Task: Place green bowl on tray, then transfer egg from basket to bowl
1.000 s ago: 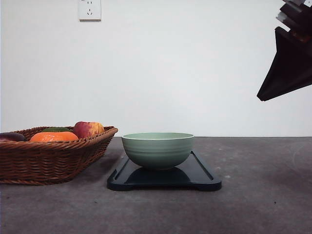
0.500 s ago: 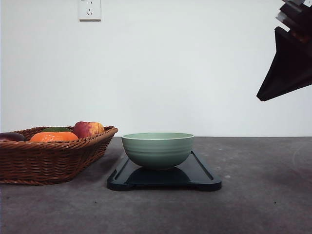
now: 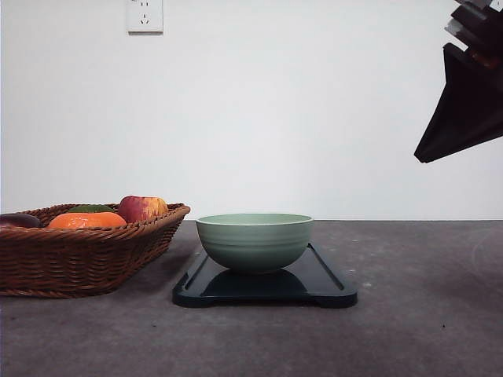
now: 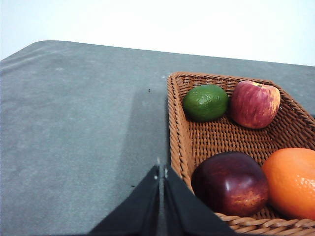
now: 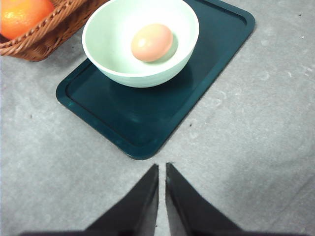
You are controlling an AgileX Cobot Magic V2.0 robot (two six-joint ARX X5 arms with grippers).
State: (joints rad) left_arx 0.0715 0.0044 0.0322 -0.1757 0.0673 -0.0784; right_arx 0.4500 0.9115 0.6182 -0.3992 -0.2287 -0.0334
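The egg (image 5: 151,42) lies in the green bowl (image 5: 123,69), apart from the right end effector (image 5: 162,172).

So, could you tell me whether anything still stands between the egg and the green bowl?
Nothing does: the egg already lies inside the green bowl, which sits on the tray beside the basket.

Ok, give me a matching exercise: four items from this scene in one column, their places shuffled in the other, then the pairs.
1. smooth reddish-brown egg
2. ridged sage-green bowl
3. round green lime
4. dark rectangular tray

A. on the grey table
B. in the woven wicker basket
C. inside the bowl
D. on the tray

Pairs: 1-C, 2-D, 3-B, 4-A
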